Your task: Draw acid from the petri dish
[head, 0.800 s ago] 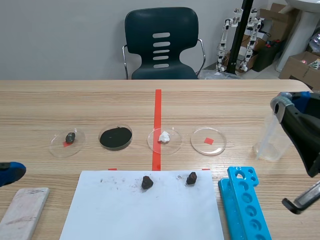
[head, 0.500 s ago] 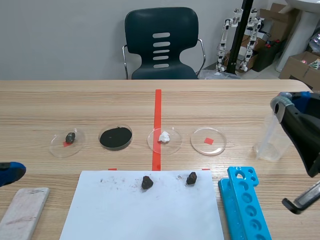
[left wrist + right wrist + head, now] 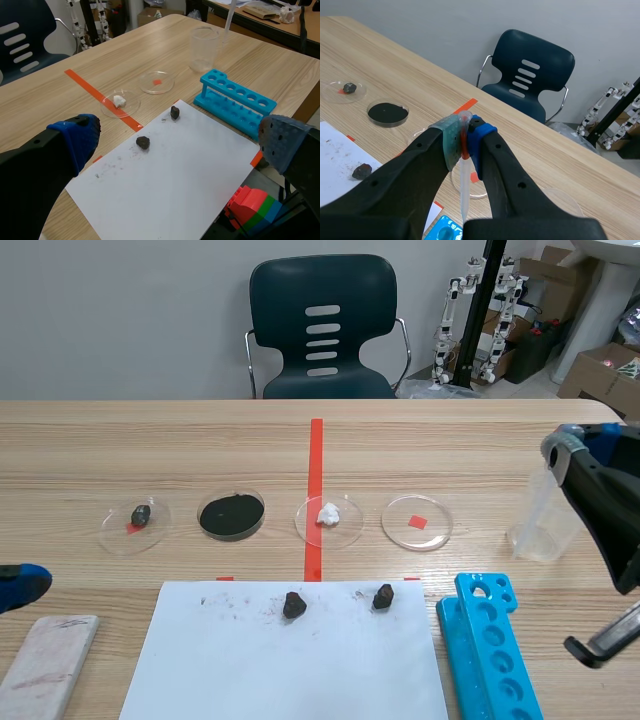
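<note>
The clear dish (image 3: 417, 522), likely the acid one, sits rightmost in the row, mid-table. It lies left of the right gripper (image 3: 465, 132), the nearer arm. That gripper is clamped on a pipette (image 3: 464, 185), long axis upright, tip down, by the beaker (image 3: 540, 520). The left gripper (image 3: 180, 137) hangs spread apart, near left.

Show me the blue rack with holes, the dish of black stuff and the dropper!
blue rack (image 3: 492, 650): scene view, on its top face.
dish of black stuff (image 3: 264, 512): scene view, on its clear rim.
dropper (image 3: 464, 185): right wrist view, on its clear stem.
</note>
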